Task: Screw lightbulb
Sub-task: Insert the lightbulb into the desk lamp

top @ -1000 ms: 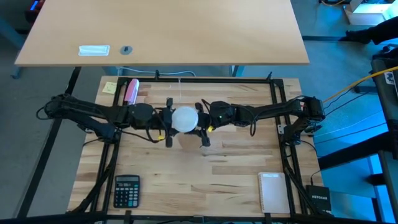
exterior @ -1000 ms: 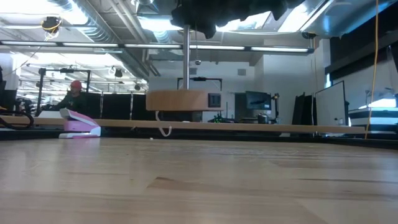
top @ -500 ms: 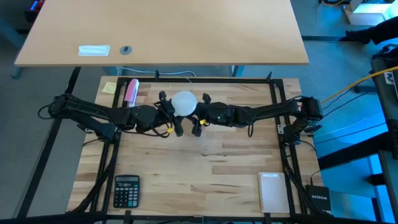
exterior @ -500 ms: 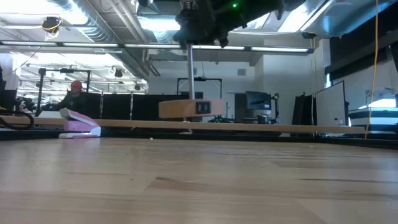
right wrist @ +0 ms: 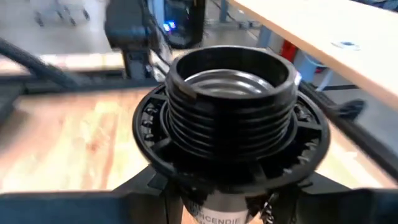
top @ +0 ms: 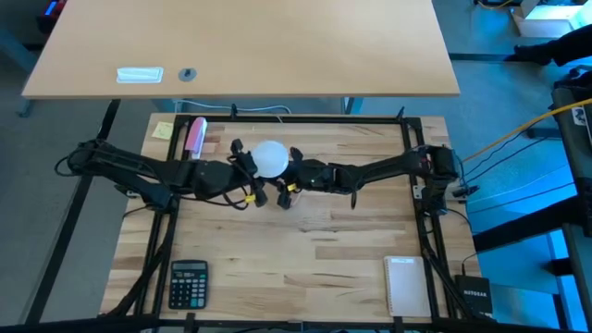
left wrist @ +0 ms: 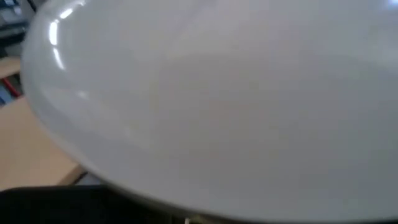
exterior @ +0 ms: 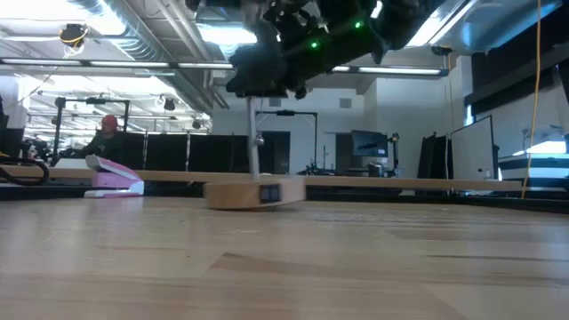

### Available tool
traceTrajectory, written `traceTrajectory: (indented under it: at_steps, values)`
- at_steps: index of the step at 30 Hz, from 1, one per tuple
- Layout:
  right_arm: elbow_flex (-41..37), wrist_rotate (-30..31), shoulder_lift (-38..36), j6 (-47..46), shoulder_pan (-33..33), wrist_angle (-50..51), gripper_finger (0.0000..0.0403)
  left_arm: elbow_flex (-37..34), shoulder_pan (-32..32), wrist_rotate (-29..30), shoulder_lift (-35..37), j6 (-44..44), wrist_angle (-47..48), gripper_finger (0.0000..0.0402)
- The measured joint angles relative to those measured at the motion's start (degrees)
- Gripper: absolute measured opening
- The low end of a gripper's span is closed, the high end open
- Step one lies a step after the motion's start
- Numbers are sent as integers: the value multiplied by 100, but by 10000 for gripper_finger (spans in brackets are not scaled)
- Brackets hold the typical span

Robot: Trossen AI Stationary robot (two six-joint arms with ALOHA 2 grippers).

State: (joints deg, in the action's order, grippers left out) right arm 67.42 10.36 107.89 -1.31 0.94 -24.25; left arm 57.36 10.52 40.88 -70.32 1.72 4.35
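Lightbulb (top: 269,158) sits mid-bench between both arms, held above the surface by my left pincer (top: 248,172), clenched on it; left wrist view is filled with white globe. Right pincer (top: 289,176) grips the black socket (right wrist: 231,98), and its wooden base (exterior: 254,192) looks down on the bench (top: 305,259). Socket threads are open and empty, so I judge nothing is screwed in yet. Left to do: line the bulb base up over the socket, seat it, twist home. Calculator (top: 188,283) and pink stapler (top: 195,135) are well clear.
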Motion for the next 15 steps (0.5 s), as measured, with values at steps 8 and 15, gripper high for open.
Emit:
traceTrajectory:
  at_steps: [8, 15]
  values:
    - [26, -210, 489, -279, 27, -761, 148, 0, 37, -4, 19, 191, 447, 133]
    - [-11, -291, 431, -213, 20, -338, 221, 0, 42, -20, 63, 129, 455, 133]
